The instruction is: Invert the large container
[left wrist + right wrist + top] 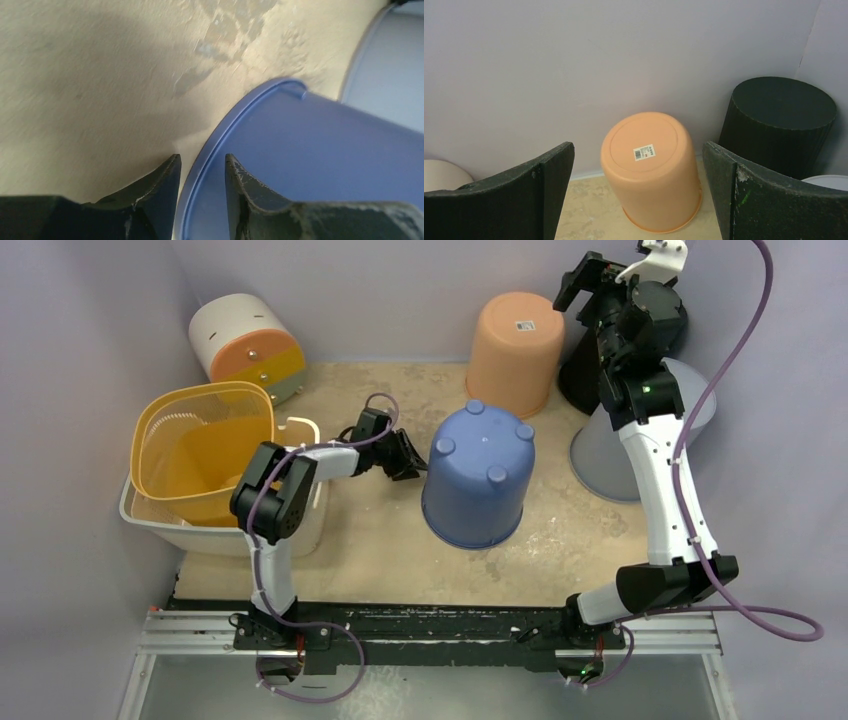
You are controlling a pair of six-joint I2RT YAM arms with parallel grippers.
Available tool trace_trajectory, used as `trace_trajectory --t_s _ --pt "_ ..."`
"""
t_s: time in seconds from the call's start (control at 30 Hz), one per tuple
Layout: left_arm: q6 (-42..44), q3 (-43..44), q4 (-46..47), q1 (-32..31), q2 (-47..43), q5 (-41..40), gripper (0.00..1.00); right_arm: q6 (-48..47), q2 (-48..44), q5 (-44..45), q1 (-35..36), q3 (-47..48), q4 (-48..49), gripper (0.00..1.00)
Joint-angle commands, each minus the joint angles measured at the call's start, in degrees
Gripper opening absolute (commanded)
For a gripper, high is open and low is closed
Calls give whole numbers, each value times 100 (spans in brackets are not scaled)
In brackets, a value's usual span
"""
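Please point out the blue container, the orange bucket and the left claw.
blue container (472,495): top external view, on its side wall.
orange bucket (651,170): right wrist view, on its upturned base.
left claw (202,159): left wrist view, midway between its fingertips.

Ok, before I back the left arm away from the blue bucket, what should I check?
1. Blue bucket upside down, feet up: ok.
2. Left claw open: ok, though its fingers straddle the rim, so back out along the rim line.
3. Rim flat on the table: cannot tell, most of it is hidden.
4. Blue bucket apart from the orange bucket and the grey bucket: ok.
5. Right claw open, empty, up at the back: ok.
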Motion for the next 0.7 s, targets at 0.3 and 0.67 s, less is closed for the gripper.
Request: trace_trajectory --t_s 0.3,0.67 --pt "2688 -101 -3416 -30 -2476 -976 40 48 -31 -318 -31 129 -4 100" --pt "2753 552 -2565 -800 -1837 -174 42 167 319 -692 -31 758 -395 100"
